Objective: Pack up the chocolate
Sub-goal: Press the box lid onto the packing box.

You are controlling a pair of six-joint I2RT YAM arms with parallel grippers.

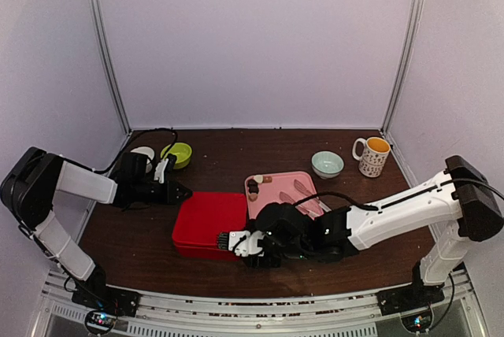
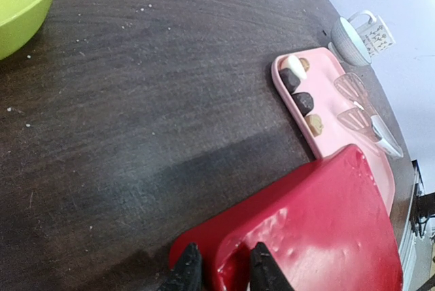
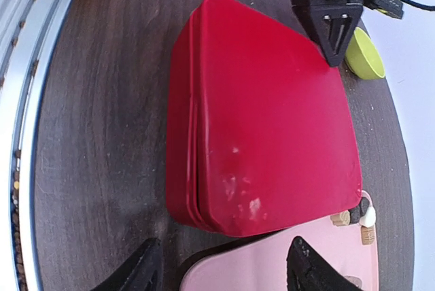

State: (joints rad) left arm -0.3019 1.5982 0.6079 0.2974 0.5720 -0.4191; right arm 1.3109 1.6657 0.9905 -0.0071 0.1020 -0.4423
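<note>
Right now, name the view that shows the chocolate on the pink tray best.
Left wrist: the chocolate lies close, colours distinct. Top external shows tiny specks; right wrist catches only a few at the frame's corner.

A red box [image 1: 208, 220] with its lid on sits on the dark wooden table [image 1: 236, 148], its right edge just beside a pink tray [image 1: 281, 187]. Tongs [image 2: 360, 117] with clear, ridged ends lie on the tray's right side. A green bowl [image 1: 179, 153] stands at the back left. At the back right, a pale blue bowl [image 1: 327, 164] sits near a patterned mug [image 1: 372, 156] with an orange inside.
</note>
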